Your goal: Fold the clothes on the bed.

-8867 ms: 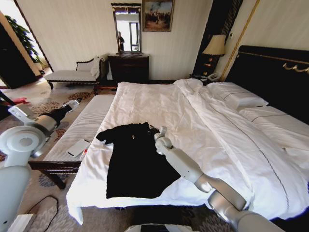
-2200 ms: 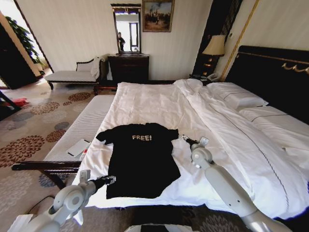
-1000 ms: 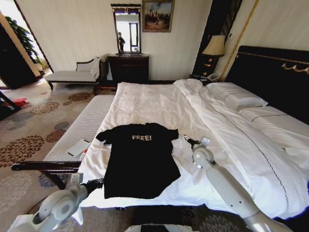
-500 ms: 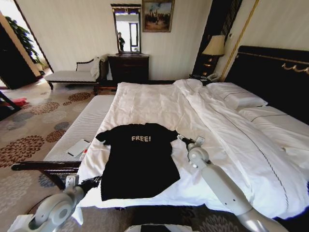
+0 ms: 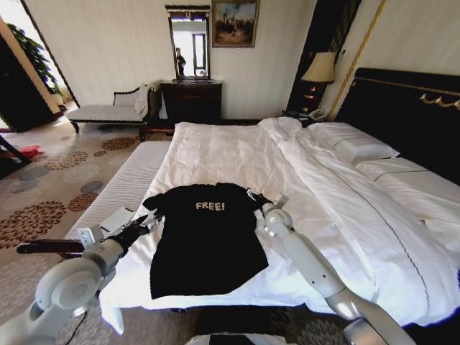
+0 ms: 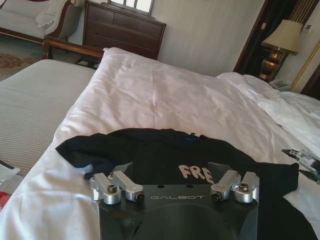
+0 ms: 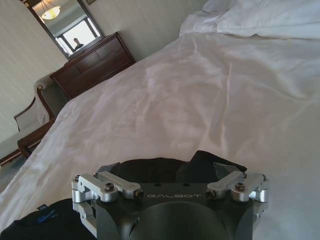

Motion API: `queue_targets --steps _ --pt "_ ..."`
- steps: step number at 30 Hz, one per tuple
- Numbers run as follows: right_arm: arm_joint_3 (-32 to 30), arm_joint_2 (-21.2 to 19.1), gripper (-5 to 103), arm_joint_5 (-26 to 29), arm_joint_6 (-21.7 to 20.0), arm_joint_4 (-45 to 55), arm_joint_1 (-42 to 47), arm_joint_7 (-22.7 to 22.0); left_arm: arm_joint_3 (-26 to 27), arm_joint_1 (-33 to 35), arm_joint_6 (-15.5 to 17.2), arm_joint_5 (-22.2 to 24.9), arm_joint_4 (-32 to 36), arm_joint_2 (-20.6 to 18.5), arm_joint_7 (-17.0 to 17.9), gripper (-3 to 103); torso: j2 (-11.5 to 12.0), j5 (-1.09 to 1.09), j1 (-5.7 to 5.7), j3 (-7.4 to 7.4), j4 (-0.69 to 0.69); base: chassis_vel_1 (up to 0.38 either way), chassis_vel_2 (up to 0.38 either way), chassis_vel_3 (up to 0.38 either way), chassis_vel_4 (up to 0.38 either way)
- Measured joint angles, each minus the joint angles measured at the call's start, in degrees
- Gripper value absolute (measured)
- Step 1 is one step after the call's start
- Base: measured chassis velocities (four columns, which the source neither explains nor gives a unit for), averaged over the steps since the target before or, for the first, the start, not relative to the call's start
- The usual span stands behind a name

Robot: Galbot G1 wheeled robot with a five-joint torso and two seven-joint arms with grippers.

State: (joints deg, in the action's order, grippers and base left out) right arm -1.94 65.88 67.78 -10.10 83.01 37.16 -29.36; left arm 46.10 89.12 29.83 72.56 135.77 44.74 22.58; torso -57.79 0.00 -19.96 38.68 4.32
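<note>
The clothes are one black T-shirt [image 5: 206, 241] with pale "FREE!" lettering, lying flat and face up near the foot corner of the bed [image 5: 302, 165]. My left gripper [image 5: 147, 222] hovers at the shirt's left sleeve, at the mattress edge. In the left wrist view it [image 6: 173, 172] stands open just short of the T-shirt [image 6: 155, 150], holding nothing. My right gripper [image 5: 253, 195] is at the opposite sleeve. In the right wrist view it [image 7: 167, 169] is open, and the black sleeve [image 7: 165, 167] lies between its spread fingers.
A white-striped bench [image 5: 118, 190] runs along the bed's left side with a white pad [image 5: 115, 218] on it. Pillows [image 5: 352, 144] and a dark headboard [image 5: 402, 115] lie far right. A dresser [image 5: 191, 100], a chaise [image 5: 108, 111] and a lamp [image 5: 319, 68] stand at the back wall.
My left arm has moved from beside the shirt's hem to the shirt's left sleeve. My right gripper has slid left onto the right sleeve.
</note>
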Motion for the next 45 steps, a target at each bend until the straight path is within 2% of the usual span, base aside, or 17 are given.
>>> queue_targets --steps 1,3,5,15,16,18,21,23,24,27,29,33,35,36,38,42,45 --pt "0.08 0.16 100 -0.02 -0.20 -0.65 -0.44 -0.18 -0.10 0.01 0.03 0.00 0.05 0.15 0.08 88 0.00 0.00 0.00 0.00 -0.01 0.000 0.000 0.000 0.000" --pt "0.22 0.33 100 -0.02 -0.58 -1.79 -1.18 -0.72 -0.28 -0.18 0.10 0.00 0.06 0.37 0.25 97 0.00 -0.01 0.01 0.00 -0.03 0.000 0.000 0.000 0.000" --pt "0.43 0.31 100 -0.05 -0.95 -2.43 -1.63 -1.06 -0.34 -0.40 0.12 0.03 0.03 0.45 0.33 99 0.00 0.00 0.01 0.00 -0.02 0.000 0.000 0.000 0.000" --pt "2.42 -0.33 100 1.00 -6.14 -4.84 -4.45 -5.14 0.13 -2.99 -0.15 0.85 -0.28 1.73 0.61 100 0.00 0.00 0.01 0.00 -0.01 0.000 0.000 0.000 0.000" --pt "2.69 -0.35 103 1.48 -6.66 -5.02 -4.76 -5.45 0.26 -3.47 -0.19 1.11 -0.18 1.96 0.69 100 0.00 0.00 0.00 0.00 -0.01 0.000 0.000 0.000 0.000" --pt "3.16 -0.33 94 2.59 -7.22 -5.25 -5.23 -5.79 0.46 -4.09 -0.20 1.70 0.03 2.14 0.94 100 0.00 0.00 0.01 0.00 -0.01 0.000 0.000 0.000 0.000" --pt "3.49 -0.32 89 3.54 -7.68 -5.35 -5.67 -5.97 0.72 -4.29 -0.20 1.94 0.06 2.11 1.12 100 0.00 0.00 0.00 0.00 -0.01 0.000 0.000 0.000 0.000" --pt "3.73 -0.41 78 4.06 -7.95 -5.35 -5.90 -5.99 1.03 -4.29 -0.22 1.98 -0.17 1.94 1.19 100 0.00 0.00 0.01 0.00 -0.01 0.000 0.000 0.000 0.000" --pt "3.73 -0.41 78 4.06 -7.95 -5.35 -5.90 -5.99 1.03 -4.29 -0.22 1.98 -0.17 1.94 1.19 100 0.00 0.00 0.01 0.00 -0.01 0.000 0.000 0.000 0.000" --pt "4.03 -0.80 62 4.27 -8.08 -5.35 -6.01 -5.90 1.17 -4.28 -0.29 1.97 -0.67 1.90 1.28 100 0.00 -0.01 0.01 0.00 -0.01 0.000 0.000 0.000 0.000" --pt "4.06 -0.82 62 4.27 -8.08 -5.37 -6.07 -5.83 1.16 -4.28 -0.30 1.94 -0.76 1.95 1.29 100 0.00 0.00 0.01 -0.01 0.00 0.000 0.000 0.000 0.000" --pt "3.88 -0.30 40 4.28 -7.93 -6.43 -6.82 -5.51 0.80 -4.24 -0.30 1.76 -1.07 2.18 1.35 100 0.00 0.00 0.00 -0.01 -0.01 0.000 0.000 0.000 0.000" --pt "3.76 -0.12 40 4.28 -7.89 -6.84 -7.15 -5.46 0.74 -4.23 -0.30 1.70 -1.14 2.23 1.36 100 0.00 0.00 0.01 -0.01 -0.01 0.000 0.000 0.000 0.000" --pt "3.71 -0.06 30 4.28 -7.85 -7.14 -7.43 -5.39 0.70 -4.22 -0.30 1.64 -1.24 2.33 1.41 100 0.00 -0.01 0.01 -0.01 -0.02 0.000 0.000 0.000 0.000" --pt "3.71 -0.06 30 4.27 -7.82 -7.29 -7.58 -5.25 0.70 -4.21 -0.30 1.61 -1.30 2.38 1.45 100 0.00 -0.01 0.01 -0.01 -0.02 0.000 0.000 0.000 0.000" --pt "4.00 -0.37 8 3.47 -6.42 -7.46 -7.85 -2.44 0.69 -4.19 -0.30 1.45 -1.99 2.54 1.59 100 0.00 0.00 0.01 -0.01 0.00 0.000 0.000 0.000 0.000" --pt "3.82 -0.34 4 2.96 -5.07 -7.45 -7.96 -0.73 0.69 -4.22 -0.30 1.32 -2.30 2.62 1.63 100 0.00 0.00 0.00 -0.01 -0.01 0.000 0.000 0.000 0.000"
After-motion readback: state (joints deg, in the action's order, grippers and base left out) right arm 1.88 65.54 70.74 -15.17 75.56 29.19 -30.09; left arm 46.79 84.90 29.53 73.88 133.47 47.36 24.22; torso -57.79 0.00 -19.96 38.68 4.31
